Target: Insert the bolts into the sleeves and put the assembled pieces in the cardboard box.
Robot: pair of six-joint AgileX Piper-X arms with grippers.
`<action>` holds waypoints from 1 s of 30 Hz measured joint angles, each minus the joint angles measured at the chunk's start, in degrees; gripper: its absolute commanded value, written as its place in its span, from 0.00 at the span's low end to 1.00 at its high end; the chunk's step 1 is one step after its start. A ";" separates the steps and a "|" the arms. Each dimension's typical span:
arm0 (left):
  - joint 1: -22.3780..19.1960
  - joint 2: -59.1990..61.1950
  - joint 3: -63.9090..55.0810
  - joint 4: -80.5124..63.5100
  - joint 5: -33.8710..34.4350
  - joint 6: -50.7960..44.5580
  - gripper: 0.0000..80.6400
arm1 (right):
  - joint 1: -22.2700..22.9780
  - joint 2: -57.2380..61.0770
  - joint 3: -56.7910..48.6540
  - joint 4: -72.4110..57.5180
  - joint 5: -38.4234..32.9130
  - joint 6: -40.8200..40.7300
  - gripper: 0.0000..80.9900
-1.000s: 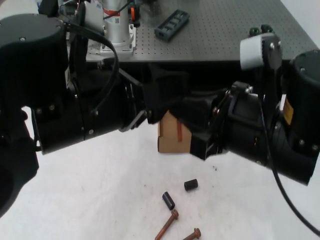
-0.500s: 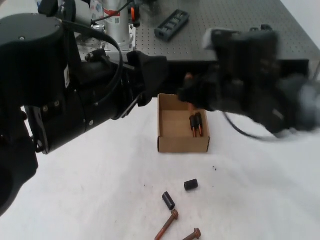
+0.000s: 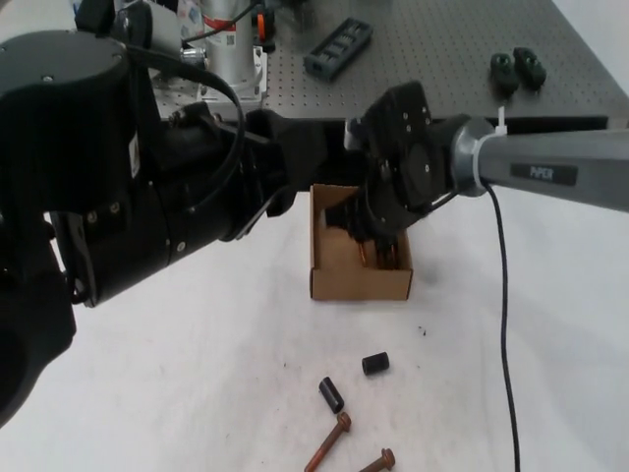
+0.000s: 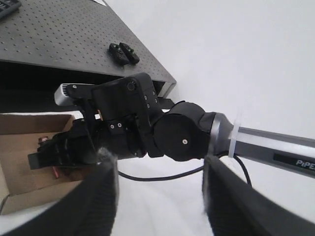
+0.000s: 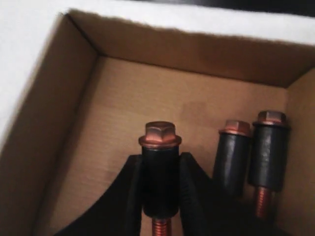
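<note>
My right gripper [image 5: 161,163] is shut on an assembled piece [image 5: 160,179], a copper bolt in a black sleeve. It holds the piece low inside the cardboard box [image 5: 59,128], above the floor. Two assembled pieces [image 5: 232,157] [image 5: 268,152] lie side by side in the box beside it. In the high view the right gripper [image 3: 366,231] reaches into the box [image 3: 359,280] from the right. My left gripper [image 4: 160,167] is open and holds nothing, raised to the left of the box. Two loose sleeves [image 3: 374,363] [image 3: 331,394] and two loose bolts [image 3: 329,442] [image 3: 378,460] lie on the white cloth in front of the box.
The bulky left arm [image 3: 147,187] fills the left side of the bench. Behind the box runs the edge of a perforated metal board [image 3: 442,49] with a black tray [image 3: 337,47] and two small black parts [image 3: 516,67]. The right arm's cable [image 3: 506,324] hangs over the cloth.
The two grippers, close together above the box a second ago, have parted. The right arm swung out and lowered the assembled piece into the box. The left arm drew back to the left.
</note>
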 measured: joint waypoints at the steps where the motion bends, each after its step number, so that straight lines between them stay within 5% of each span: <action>1: 0.00 0.00 0.00 0.26 0.00 0.00 0.47 | -0.23 0.19 0.04 0.62 0.19 0.00 0.19; 6: 0.00 0.00 0.00 0.53 0.00 0.00 0.47 | -0.83 0.44 -0.29 1.63 0.72 0.00 0.42; 20: 0.00 0.00 0.00 0.53 0.00 0.57 0.47 | 0.05 -16.95 1.08 11.30 -2.60 -4.33 0.42; 30: 0.00 0.00 0.00 0.67 -0.43 1.27 0.47 | 12.48 -21.25 19.21 18.85 -7.03 -8.77 0.42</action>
